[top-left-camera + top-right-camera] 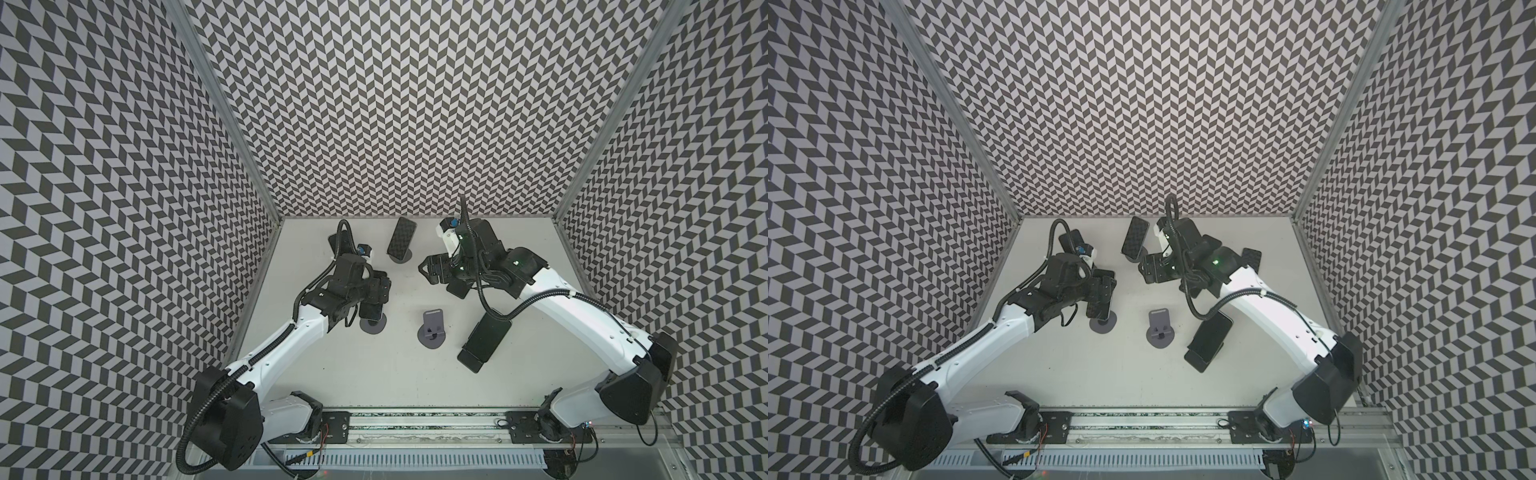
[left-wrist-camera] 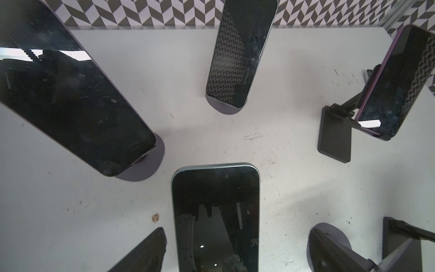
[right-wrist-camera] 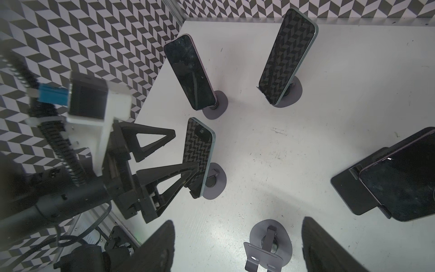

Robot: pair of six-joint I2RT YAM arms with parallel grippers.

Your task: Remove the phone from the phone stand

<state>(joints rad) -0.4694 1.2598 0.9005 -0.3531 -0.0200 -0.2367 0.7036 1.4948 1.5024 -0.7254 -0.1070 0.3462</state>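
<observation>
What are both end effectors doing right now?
Left end effector: open, beside the phone, not gripping it.
Right end effector: open, holding nothing.

No readable text — no labels; none.

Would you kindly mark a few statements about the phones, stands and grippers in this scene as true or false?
1. The grey stand in the middle of the table holds no phone. True.
2. The left gripper is shut on a phone. False: its jaws stand open, and the phone close by is not gripped.
3. The right gripper holds a phone. False: it is open and empty.
4. The back-centre phone is propped up, not lying flat. True.
</observation>
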